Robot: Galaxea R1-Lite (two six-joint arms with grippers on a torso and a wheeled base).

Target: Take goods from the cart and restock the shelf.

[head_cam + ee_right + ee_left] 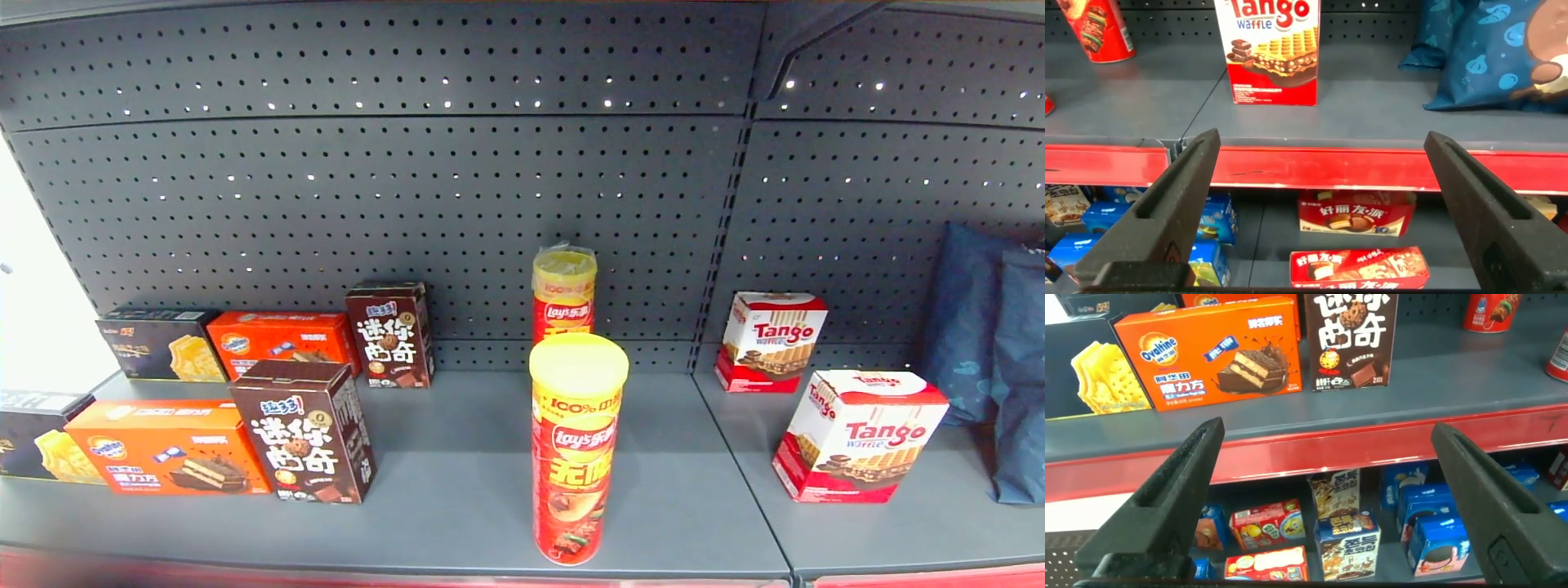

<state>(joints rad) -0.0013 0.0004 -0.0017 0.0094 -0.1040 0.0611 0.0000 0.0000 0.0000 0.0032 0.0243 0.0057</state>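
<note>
Shelf [473,457] partly stocked: 2 cans [578,445], 8 boxes [306,429]. Left claw [1327,433] and right claw [1323,139] gape wide, empty; next item apparently not yet fetched.

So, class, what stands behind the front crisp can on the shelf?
A second yellow-lidded can stands behind the front can, close to the pegboard; the front lid hides its base.

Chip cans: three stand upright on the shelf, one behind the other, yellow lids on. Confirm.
Not three: the head view shows two, the front can and the rear can, upright on the shelf, one behind the other, yellow lids on.
</note>
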